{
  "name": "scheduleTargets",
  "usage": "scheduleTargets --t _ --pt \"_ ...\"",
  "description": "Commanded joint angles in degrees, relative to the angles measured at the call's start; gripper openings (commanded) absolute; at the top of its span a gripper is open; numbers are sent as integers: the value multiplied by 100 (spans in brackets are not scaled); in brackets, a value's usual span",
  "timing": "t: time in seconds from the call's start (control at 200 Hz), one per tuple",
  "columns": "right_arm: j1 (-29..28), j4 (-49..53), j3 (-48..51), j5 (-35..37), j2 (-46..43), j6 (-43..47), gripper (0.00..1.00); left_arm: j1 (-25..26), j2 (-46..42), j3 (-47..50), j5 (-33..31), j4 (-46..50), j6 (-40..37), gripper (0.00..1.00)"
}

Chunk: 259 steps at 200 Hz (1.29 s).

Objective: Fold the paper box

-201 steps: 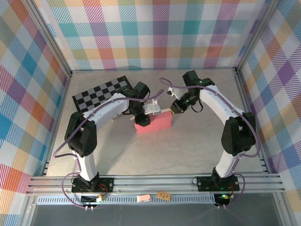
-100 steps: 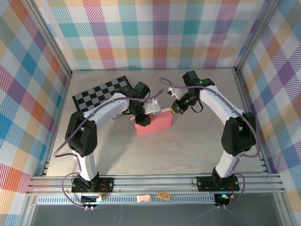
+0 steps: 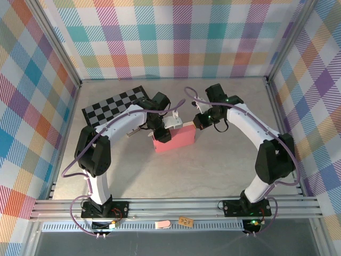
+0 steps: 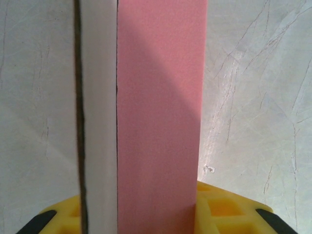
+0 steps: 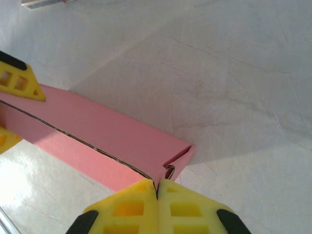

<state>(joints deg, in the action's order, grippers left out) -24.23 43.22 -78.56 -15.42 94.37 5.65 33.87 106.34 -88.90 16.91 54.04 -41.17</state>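
Small orange paper tag [image 3: 186, 220], on the silver slotted metal rail [image 3: 80, 226], lower centre of the top view: dark marks, too small to read.
Readable text elsewhere: none.

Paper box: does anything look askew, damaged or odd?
Mildly. The paper box has a small gaping, slightly crumpled corner at its end by the shut right hand; its top seam is not fully closed there.

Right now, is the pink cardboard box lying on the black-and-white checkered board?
No, the pink cardboard box stands on the grey tabletop, to the right of the checkered board.
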Motion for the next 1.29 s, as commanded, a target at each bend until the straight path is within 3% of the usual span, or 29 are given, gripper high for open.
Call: scheduleTargets --t 0.0,0.295,0.61,0.905,1.29 --pt "-178 -411 307 -190 -310 -930 0 -64 277 -61 -182 54 341 30" --pt "-509 -1276 1199 287 -719 -1342 0 -64 273 -127 -206 8 469 32" --pt "-748 -2174 2204 755 -1139 -1145 0 -64 189 -183 -211 -73 608 35" --pt "-1105 -2642 2725 1331 -1245 -1046 0 -125 -32 -68 27 -251 947 43" --pt "-1338 -2895 2866 1862 -1154 -1057 0 -340 -464 243 240 -792 1513 45"
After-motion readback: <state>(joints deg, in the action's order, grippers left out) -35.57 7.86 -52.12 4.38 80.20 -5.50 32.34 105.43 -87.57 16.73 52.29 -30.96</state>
